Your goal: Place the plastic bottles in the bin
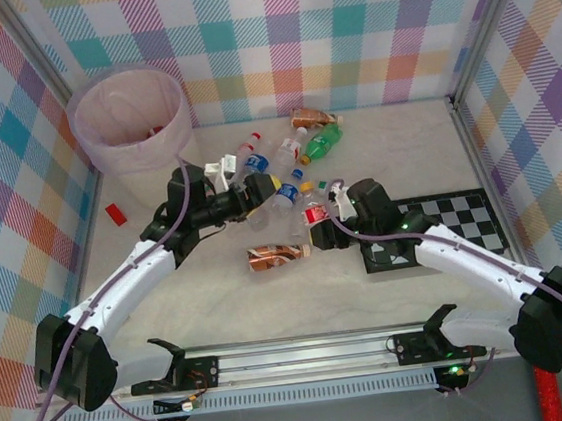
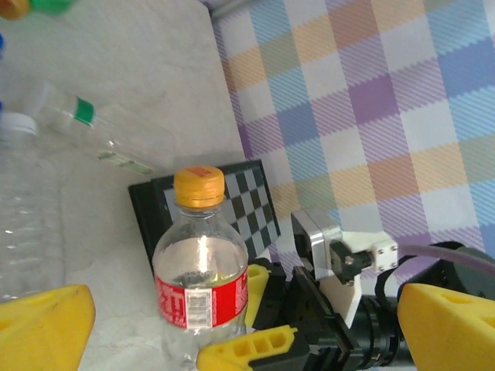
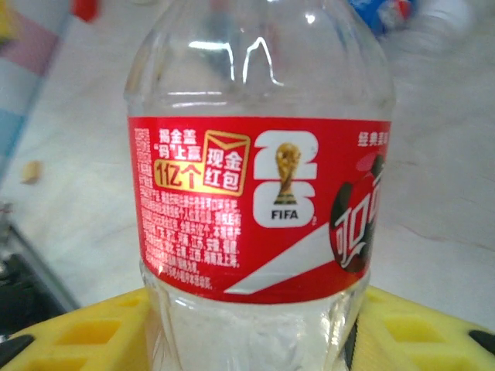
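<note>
Right hand [image 1: 326, 211] pinching upright red-label bottle [image 3: 255, 201] near checkerboard [image 1: 463, 216] edge; left hand [image 1: 259, 191] spread; bare table [image 1: 301, 304] nearward.

On my pale bench [image 1: 300, 299] stands the bin [image 1: 131, 121], far left, and my right hand holds up a red-labelled bottle [image 1: 314, 214]; plastic bottles [image 1: 322, 142] lie scattered mid-bench, a small red block [image 1: 114, 214] left, a checkerboard [image 1: 463, 216] right.

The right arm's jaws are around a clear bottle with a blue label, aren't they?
No, the label is red, not blue; the right wrist view shows it. The right arm's jaws are around a clear bottle with a red label.
</note>
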Controlling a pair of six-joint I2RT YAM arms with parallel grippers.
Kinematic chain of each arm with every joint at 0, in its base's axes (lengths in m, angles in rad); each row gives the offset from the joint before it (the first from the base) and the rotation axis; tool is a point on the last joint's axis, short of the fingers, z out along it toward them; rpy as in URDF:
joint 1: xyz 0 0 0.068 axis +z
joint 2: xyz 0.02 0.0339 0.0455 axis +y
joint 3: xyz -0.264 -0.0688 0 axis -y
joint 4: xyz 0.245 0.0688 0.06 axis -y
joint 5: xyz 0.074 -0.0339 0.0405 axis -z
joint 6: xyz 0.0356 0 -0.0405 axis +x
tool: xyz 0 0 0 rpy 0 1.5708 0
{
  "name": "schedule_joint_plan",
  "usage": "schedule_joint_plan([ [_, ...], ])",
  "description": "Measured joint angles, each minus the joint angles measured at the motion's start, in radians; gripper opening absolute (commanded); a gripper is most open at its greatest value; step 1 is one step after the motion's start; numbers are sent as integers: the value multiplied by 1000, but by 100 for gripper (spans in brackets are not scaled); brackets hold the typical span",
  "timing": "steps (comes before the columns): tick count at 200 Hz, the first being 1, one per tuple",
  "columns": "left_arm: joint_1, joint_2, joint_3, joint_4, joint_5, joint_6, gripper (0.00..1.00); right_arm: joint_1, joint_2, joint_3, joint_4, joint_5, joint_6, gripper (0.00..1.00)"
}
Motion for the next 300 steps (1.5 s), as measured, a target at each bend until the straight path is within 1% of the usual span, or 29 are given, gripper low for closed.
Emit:
schedule_joint_plan([
  [21,-32,34,0,15,-4,2,100,8,-3,-25,100,-73,0,53],
  [39,-48,63,0,23,-16,2,97,18,-3,-27,165,-108,1,52],
  [69,-82,101,0,59,-23,-8,86,23,-3,-27,244,-135,1,52],
  [91,-108,117,0,94,-30,-13,81,24,2,-29,270,-136,1,52],
  [120,-135,127,0,117,-42,-19,62,25,14,-29,293,-129,-2,51],
  [152,-135,144,0,129,-52,-6,57,24,32,-29,303,-116,-2,53],
  [173,-135,158,0,137,-53,-6,54,24,42,-29,301,-109,-1,57],
  [196,-135,161,0,138,-57,-5,50,24,44,-29,299,-104,-6,68],
  [201,-135,161,0,138,-59,-5,49,24,44,-29,297,-102,-6,72],
  [210,-136,161,2,137,-62,-6,48,24,44,-28,294,-97,-14,81],
  [217,-136,161,2,136,-68,-6,48,24,44,-27,290,-95,-19,85],
  [235,-135,163,5,127,-79,-6,46,25,43,-16,264,-85,-29,100],
  [260,-132,172,22,113,-84,-6,45,25,13,-6,209,-58,-45,99],
  [300,-121,174,89,53,-106,29,45,6,-117,11,119,-25,-47,99],
])
